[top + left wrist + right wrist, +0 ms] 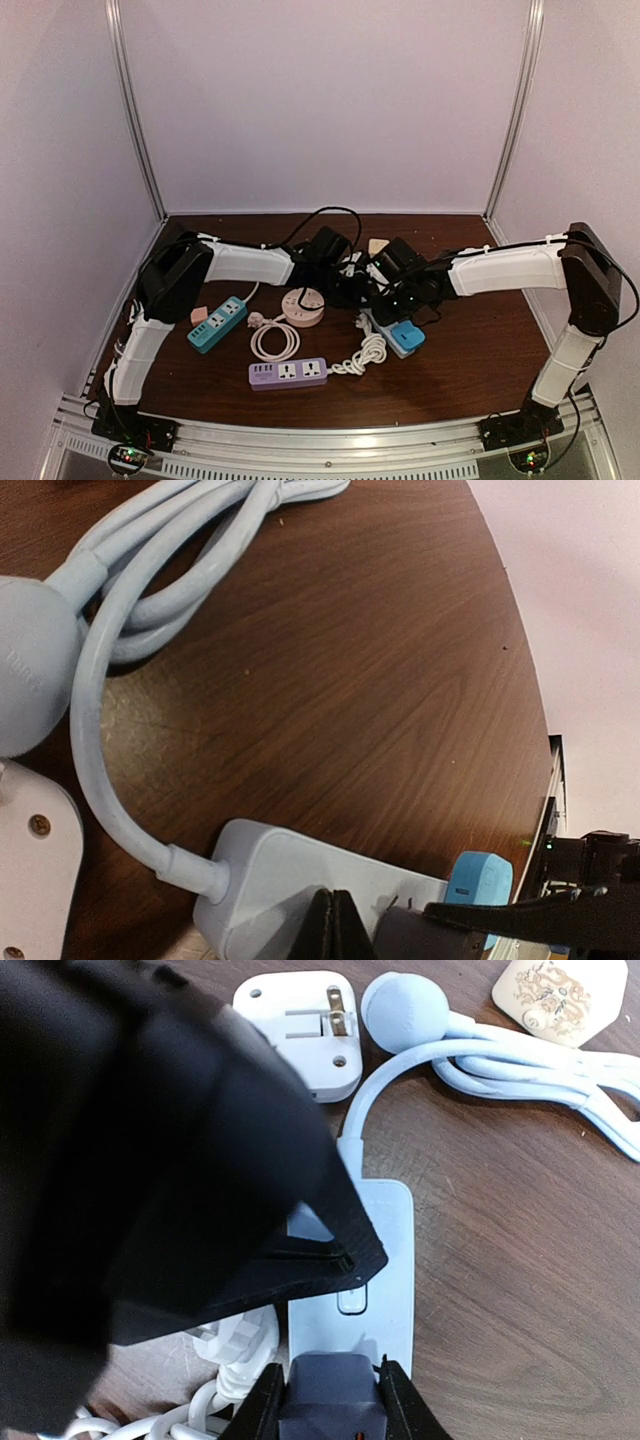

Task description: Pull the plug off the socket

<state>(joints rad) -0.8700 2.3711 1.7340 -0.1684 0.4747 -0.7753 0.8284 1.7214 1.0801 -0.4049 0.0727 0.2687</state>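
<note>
The plug sits in the strip, right of the round socket.

The left gripper, fingers closed together, sits at a pale blue power strip whose cable curves over the wooden table.

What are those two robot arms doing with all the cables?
The right arm's fingers are clamped on a dark grey plug at one end of a pale blue plastic power strip. The left arm's fingers are shut and seem to press down on that strip to hold it. The plug looks seated in its socket, so the pull is not yet done.
</note>
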